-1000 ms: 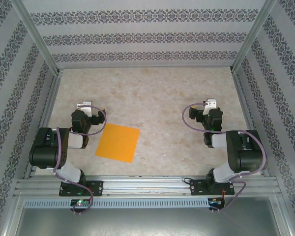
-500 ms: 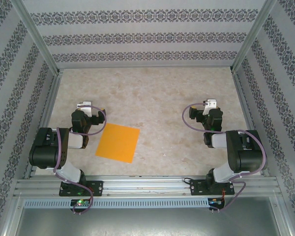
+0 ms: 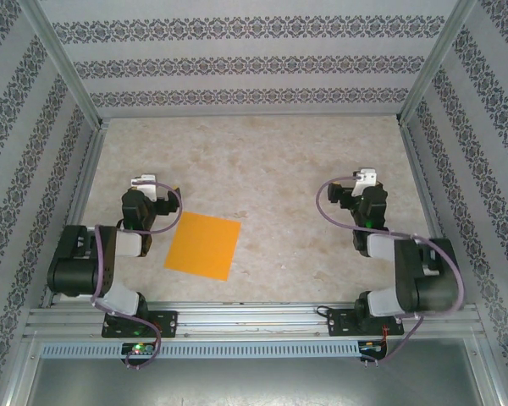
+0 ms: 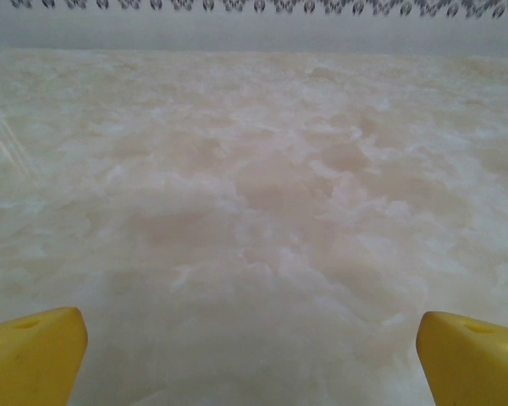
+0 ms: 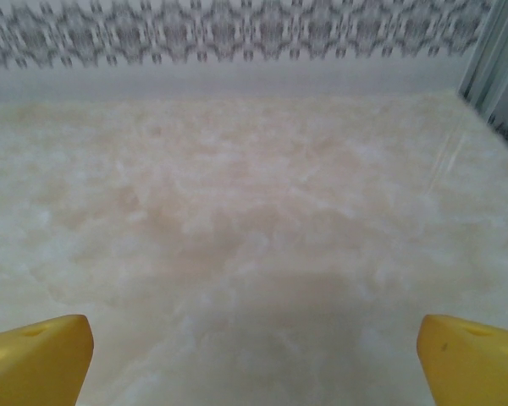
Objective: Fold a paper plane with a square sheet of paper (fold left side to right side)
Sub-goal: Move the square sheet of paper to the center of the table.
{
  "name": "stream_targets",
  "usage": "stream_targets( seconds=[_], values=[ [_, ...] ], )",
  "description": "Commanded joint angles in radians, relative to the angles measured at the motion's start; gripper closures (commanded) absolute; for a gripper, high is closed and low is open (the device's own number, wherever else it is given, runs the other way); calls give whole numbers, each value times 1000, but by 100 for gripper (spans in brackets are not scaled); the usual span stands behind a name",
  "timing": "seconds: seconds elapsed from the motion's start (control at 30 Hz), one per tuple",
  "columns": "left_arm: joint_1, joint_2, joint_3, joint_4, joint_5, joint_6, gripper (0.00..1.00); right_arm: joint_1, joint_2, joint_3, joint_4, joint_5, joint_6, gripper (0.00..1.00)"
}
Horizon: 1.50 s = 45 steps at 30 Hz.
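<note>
The orange sheet of paper lies flat on the desk. It is near the front edge, just beside the left arm and well apart from the right arm. It is turned a little, so its sides do not line up with the desk edge. It looks like one flat square. I see no fold and no crease in it.

The left fingers are spread wide and hold nothing. Between them is just bare desk. The right fingers are spread wide too, and they hold nothing. Both pairs point toward the back wall, not at the paper.

So I think the job has not begun. Nothing is done yet, and all of it is left. An arm has to reach the paper, lift its left side, lay it over onto the right side and press the crease. Then come the rest of the folds for the plane.
</note>
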Motion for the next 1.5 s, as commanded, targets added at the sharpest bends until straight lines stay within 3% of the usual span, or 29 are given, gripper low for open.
stream_targets(
  seconds=[0.0, 0.13, 0.3, 0.43, 0.6, 0.77, 0.9, 1.13, 1.47],
  values=[
    [9, -161, 38, -207, -18, -38, 0, 2, -155, 29, -208, 9, 75, 2],
    [9, -291, 179, -637, 55, -191, 0, 1, -309, 75, -462, -112, 225, 2],
    [6, -337, 263, -891, 292, -372, 0, 9, -414, 116, -667, -297, 411, 2],
    [-29, -348, 283, -1095, 468, -415, 6, 34, -422, 156, -788, -445, 469, 2],
    [-145, -357, 238, -1203, 534, -434, 17, 107, -412, 163, -849, -450, 468, 2],
    [-265, -249, 238, -1209, 542, -431, 30, 169, -370, 183, -876, -370, 442, 2],
    [-300, -103, 253, -1177, 523, -438, 43, 205, -356, 208, -903, -327, 427, 2],
    [-372, 90, 294, -1098, 474, -500, 52, 226, -381, 230, -962, -254, 405, 2],
    [-532, 262, 355, -763, 351, -839, 59, 229, -335, 267, -1038, -177, 416, 4]
  ],
)
